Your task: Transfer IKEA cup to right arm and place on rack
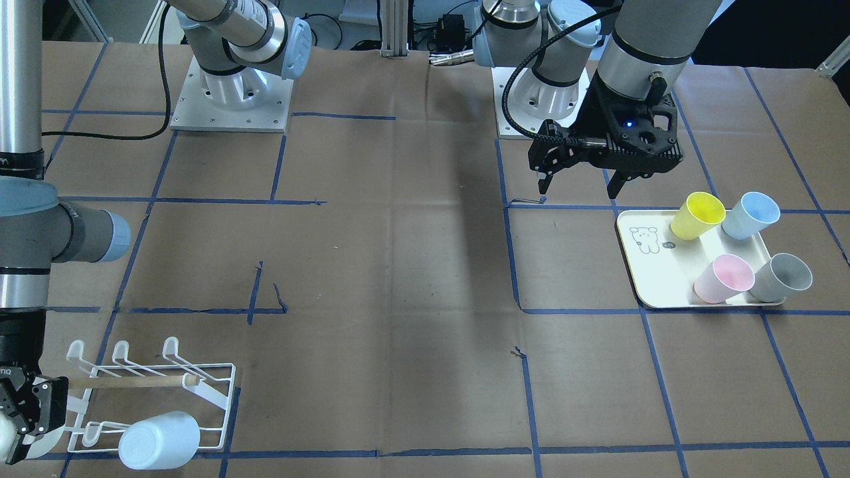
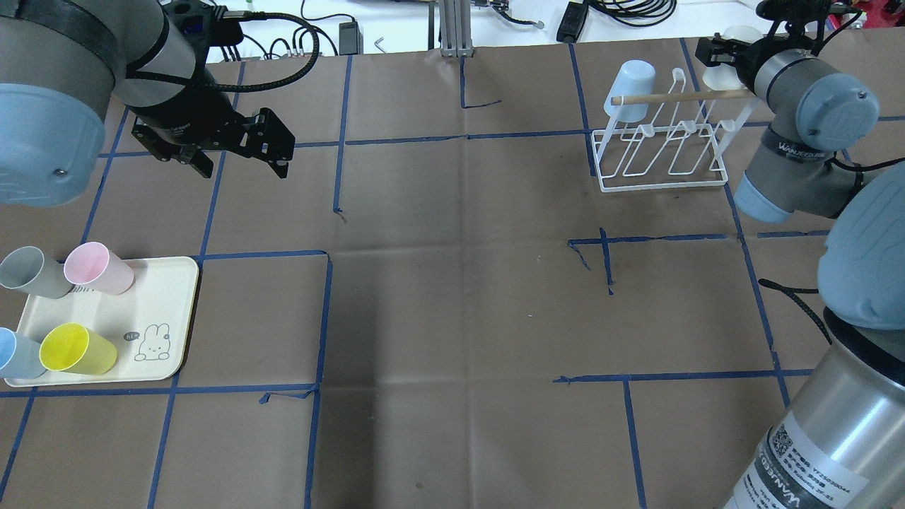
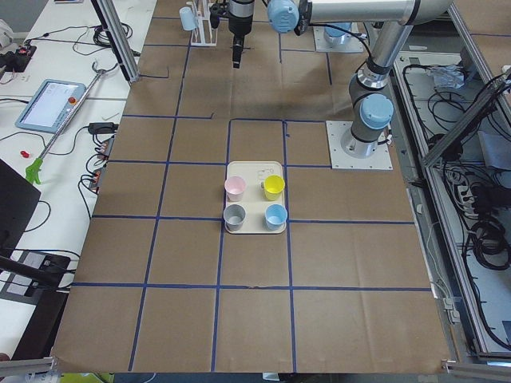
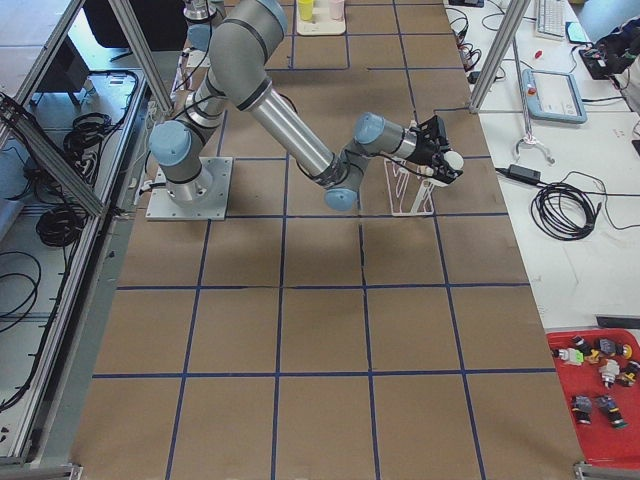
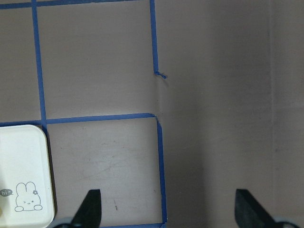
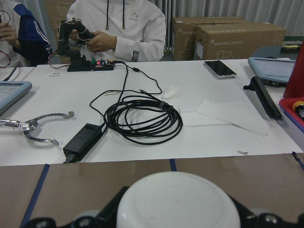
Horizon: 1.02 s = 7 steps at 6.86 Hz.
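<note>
The brown paper-covered table (image 2: 459, 283) is taped into blue squares, and the right arm (image 4: 290, 120) reaches across it to the white wire rack (image 2: 661, 141) at its far side. A cream tray (image 2: 162, 297) with a bunny drawing sits well away from the rack, toward the other end of the table. The IKEA cup (image 6: 178, 197) is plain white and smooth, and in the right wrist view its round flat base fills the lower frame. The side view from the right shows it only as a small white knob at the tip of the right gripper (image 4: 447, 161), just beside the rack's end. I cannot tell whether it touches the wire. The overhead view adds a pale blue cup (image 2: 631, 85) hung upside down at the rack's opposite end, by the dowel's tip. The right fingers are clamped on either side of the white cup. The left gripper (image 2: 242, 168) hangs well apart from the rack, its fingers (image 5: 90, 209) spread wide over bare paper with nothing between them.
</note>
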Available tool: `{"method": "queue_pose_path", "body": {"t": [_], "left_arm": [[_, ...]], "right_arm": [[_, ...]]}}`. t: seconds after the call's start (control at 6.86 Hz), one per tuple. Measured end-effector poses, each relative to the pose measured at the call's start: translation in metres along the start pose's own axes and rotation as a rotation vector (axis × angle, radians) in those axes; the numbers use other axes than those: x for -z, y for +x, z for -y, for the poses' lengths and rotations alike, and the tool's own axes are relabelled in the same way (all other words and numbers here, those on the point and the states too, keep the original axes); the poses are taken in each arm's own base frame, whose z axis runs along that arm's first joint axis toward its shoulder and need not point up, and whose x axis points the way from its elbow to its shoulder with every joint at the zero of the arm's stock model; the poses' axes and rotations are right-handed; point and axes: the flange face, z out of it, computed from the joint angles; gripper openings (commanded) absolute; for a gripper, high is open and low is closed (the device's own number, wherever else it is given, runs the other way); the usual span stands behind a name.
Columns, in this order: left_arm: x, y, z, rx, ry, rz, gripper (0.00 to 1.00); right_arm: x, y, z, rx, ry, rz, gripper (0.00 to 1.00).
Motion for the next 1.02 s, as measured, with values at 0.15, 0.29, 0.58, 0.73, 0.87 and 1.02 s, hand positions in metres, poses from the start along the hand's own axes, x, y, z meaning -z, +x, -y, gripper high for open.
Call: {"method": "queue_pose_path", "body": {"t": [0.15, 0.29, 0.58, 0.73, 0.87, 1.02], "left_arm": [[-0.001, 0.0, -0.001, -0.001, -0.003, -0.001, 1.0], [-0.002, 0.0, -0.001, -0.001, -0.005, -0.001, 1.0], [-0.004, 0.0, -0.001, -0.001, -0.007, -0.001, 1.0], [-0.004, 0.0, -0.001, -0.001, -0.008, -0.001, 1.0], [-0.005, 0.0, -0.001, -0.001, -0.009, -0.001, 1.0], [-0.005, 0.0, -0.001, -0.001, -0.01, -0.001, 1.0]], "right_arm": [[0.001, -0.002, -0.001, -0.004, -0.002, 0.002, 1.0], [0.002, -0.006, 0.0, -0.01, -0.004, 0.008, 1.0], [0.004, -0.016, 0.005, -0.01, 0.0, 0.02, 1.0], [0.01, -0.018, 0.015, -0.01, 0.01, 0.024, 1.0], [0.02, -0.019, 0.03, -0.017, -0.005, 0.028, 1.0], [0.033, -0.02, 0.05, -0.032, -0.062, 0.035, 1.0]]}}
